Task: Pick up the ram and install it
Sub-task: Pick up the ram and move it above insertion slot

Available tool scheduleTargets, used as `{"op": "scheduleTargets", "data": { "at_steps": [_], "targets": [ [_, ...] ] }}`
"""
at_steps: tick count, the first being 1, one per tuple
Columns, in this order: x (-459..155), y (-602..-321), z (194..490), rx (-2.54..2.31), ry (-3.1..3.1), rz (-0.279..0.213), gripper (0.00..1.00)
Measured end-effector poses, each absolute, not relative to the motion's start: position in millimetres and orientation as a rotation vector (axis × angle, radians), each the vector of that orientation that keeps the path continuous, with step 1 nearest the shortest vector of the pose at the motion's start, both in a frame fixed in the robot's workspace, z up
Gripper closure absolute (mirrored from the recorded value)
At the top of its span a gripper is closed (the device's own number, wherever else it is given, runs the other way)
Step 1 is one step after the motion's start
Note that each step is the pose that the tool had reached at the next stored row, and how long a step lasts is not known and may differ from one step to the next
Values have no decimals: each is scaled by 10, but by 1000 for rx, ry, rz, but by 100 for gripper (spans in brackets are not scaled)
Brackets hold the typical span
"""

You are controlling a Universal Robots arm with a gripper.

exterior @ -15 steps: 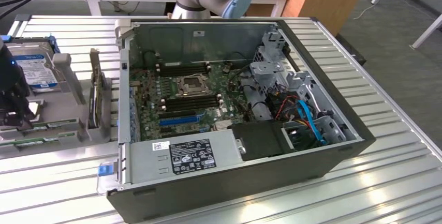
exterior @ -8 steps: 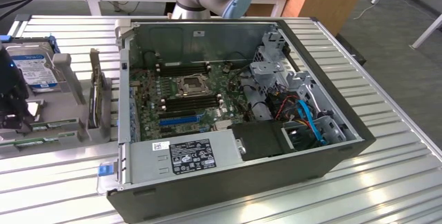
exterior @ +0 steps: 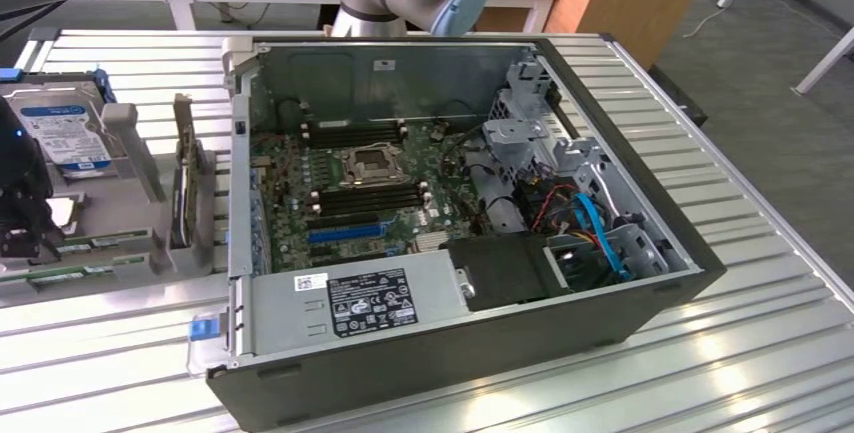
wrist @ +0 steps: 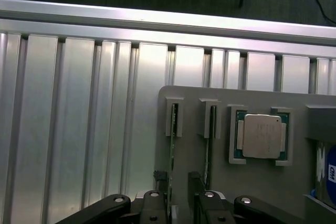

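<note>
Where the wrist view takes in the ribbed aluminium counter (wrist: 63, 129), we record a flat grey plastic holder (wrist: 273, 98) with slots. The ram (wrist: 172, 140), a long thin green circuit-board stick, stands on edge in one slot, between the black fingers (wrist: 160, 179) of the gripper (wrist: 177, 182), which stand wide and grip nothing. A second green stick (wrist: 209, 129) occupies the neighbouring slot, with a square silver-lidded processor (wrist: 261, 136) just beside it. In the exterior view, the open dark computer case (exterior: 467, 363) sits at frame centre, the holder at the exterior view's left.
</note>
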State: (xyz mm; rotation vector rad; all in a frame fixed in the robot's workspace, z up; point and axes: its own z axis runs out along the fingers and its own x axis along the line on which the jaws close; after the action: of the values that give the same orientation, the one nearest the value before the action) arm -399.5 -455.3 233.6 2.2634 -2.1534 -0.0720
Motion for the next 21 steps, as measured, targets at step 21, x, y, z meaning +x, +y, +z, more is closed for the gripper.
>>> {"op": "scheduleTargets", "data": {
  "at_steps": [21],
  "targets": [
    [-3920, -4585, 2336, 2263, -2153, -72, 71]
  ]
}}
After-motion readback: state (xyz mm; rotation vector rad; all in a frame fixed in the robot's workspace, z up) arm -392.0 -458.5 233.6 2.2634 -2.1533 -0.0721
